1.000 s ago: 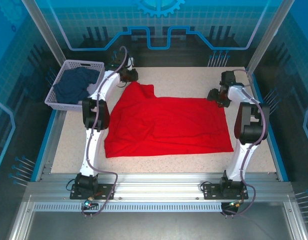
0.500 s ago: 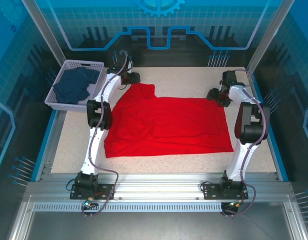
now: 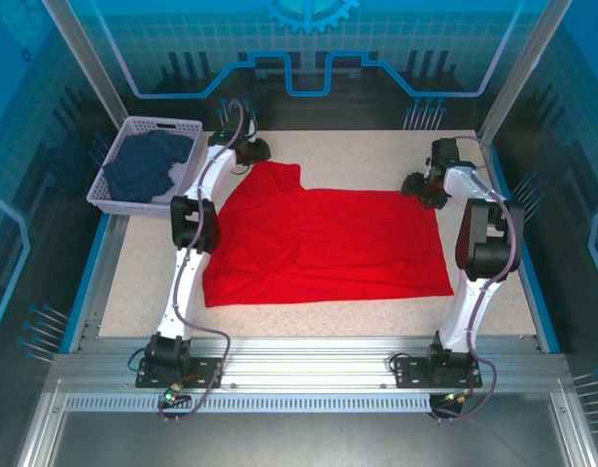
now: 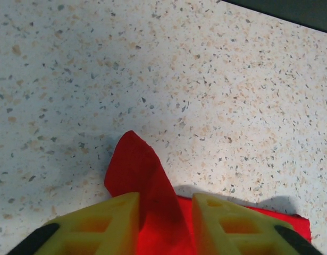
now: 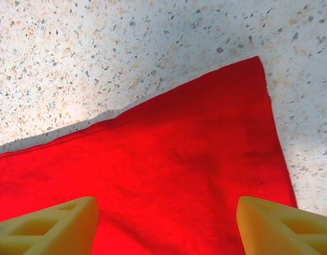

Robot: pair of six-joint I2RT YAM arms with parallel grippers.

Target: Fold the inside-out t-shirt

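The inside-out t-shirt [image 3: 328, 243] lies spread flat on the speckled table, bright red, with one sleeve or corner reaching toward the far left. My left gripper [image 3: 254, 151] is at that far-left tip. In the left wrist view its yellow fingers [image 4: 107, 223] stand close together, with a raised ridge of the shirt [image 4: 136, 164] between and beneath them [image 4: 166, 201], not yet pinched. My right gripper [image 3: 421, 187] hovers over the shirt's far-right corner. In the right wrist view it is open [image 5: 166, 202], fingers wide apart above the flat red cloth [image 5: 179, 159], and holds nothing.
A lavender basket [image 3: 112, 146] holding a dark navy garment [image 3: 143, 165] stands at the far left, close to the left arm. Bare table runs along the far edge [image 3: 357, 151] and in front of the shirt [image 3: 328, 321].
The left arm's elbow has drifted slightly right and the left gripper has shifted a little at the shirt's far-left tip. The shirt and right arm look unchanged.
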